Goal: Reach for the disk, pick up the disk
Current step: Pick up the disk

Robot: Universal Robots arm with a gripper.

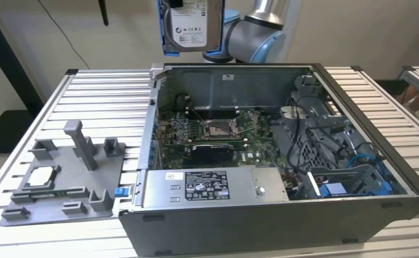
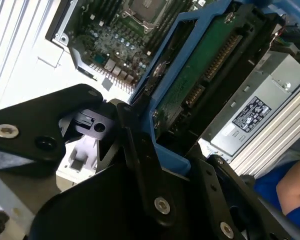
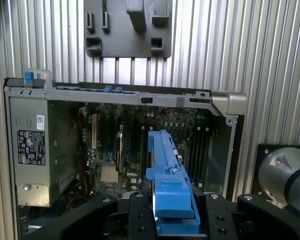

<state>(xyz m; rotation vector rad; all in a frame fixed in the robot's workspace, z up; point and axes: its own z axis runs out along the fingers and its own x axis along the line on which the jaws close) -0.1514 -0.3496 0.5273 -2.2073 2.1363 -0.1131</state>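
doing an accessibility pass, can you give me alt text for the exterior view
The disk, silver with a blue frame, is held upright by the robot arm above the far wall of an open computer case. The case sits on a slatted metal table, with a grey fixture at the exterior view's left.

Disk (image 3: 164, 156) in tool (image 3: 173, 212) above case (image 3: 130, 93)

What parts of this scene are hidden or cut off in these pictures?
Top of the disk: cut off by the exterior view's upper edge.
Where the pincer meets the disk: covered by the disk's blue frame, first wrist view.
Person's arm: cut off by the second wrist view's edge.
What lies beneath the power supply: hidden by it, exterior view.
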